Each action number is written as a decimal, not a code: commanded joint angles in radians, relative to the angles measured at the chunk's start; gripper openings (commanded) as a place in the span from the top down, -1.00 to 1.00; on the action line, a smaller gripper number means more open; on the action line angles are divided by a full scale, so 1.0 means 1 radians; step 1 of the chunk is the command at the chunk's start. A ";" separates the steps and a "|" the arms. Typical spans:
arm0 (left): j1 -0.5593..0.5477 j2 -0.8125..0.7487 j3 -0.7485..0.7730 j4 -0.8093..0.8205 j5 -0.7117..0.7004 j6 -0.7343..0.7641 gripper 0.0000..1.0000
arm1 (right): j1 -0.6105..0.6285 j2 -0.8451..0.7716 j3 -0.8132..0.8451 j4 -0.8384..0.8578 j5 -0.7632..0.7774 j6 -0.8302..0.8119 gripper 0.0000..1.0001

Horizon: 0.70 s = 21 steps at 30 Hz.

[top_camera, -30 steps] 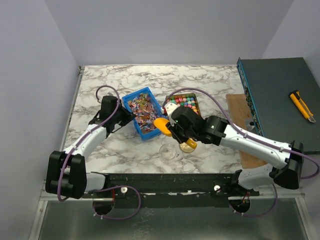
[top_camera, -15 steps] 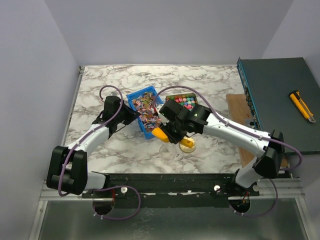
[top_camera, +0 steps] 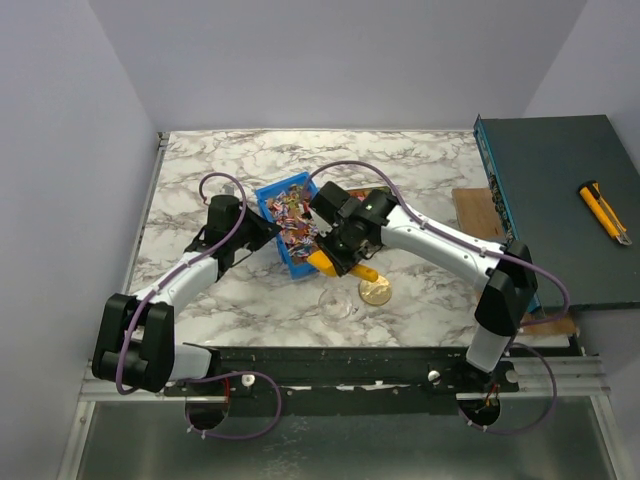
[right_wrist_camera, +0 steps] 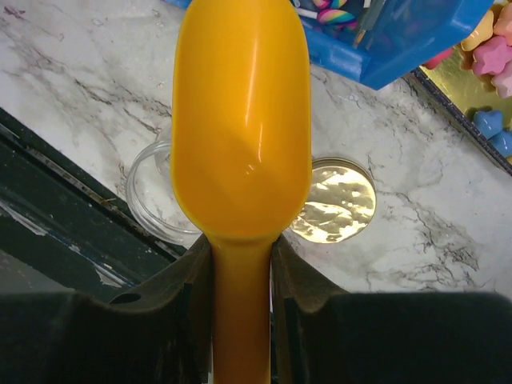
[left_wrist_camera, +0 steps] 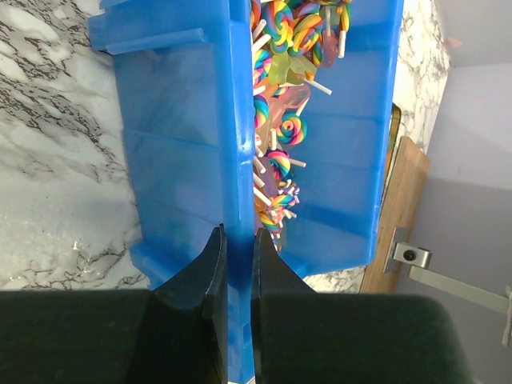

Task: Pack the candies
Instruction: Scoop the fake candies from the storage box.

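Marble table; left gripper pinches bin wall; right gripper clamps empty scoop; scooping step, probably; next: dip into candies just ahead.

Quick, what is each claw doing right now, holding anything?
The left gripper is closed on a wall of the blue bin.
The right gripper is closed on the handle of the yellow scoop.

Your left hand has its two dark fingers pinched on the thin upright wall of a blue bin, one finger on each side. Inside the bin lie candies, rainbow swirls on white sticks. The bin stands on a marbled white table, and a wooden board lies beyond it.
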State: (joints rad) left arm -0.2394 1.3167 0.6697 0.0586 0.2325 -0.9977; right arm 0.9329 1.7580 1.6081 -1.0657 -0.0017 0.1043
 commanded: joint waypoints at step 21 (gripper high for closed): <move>-0.034 -0.044 -0.040 -0.017 0.068 0.060 0.85 | -0.034 0.139 0.189 -0.140 -0.070 -0.020 0.99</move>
State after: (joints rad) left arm -0.2558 1.2896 0.6483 0.0620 0.2367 -0.9634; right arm 0.9028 1.9373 1.8008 -1.1687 -0.0345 0.0879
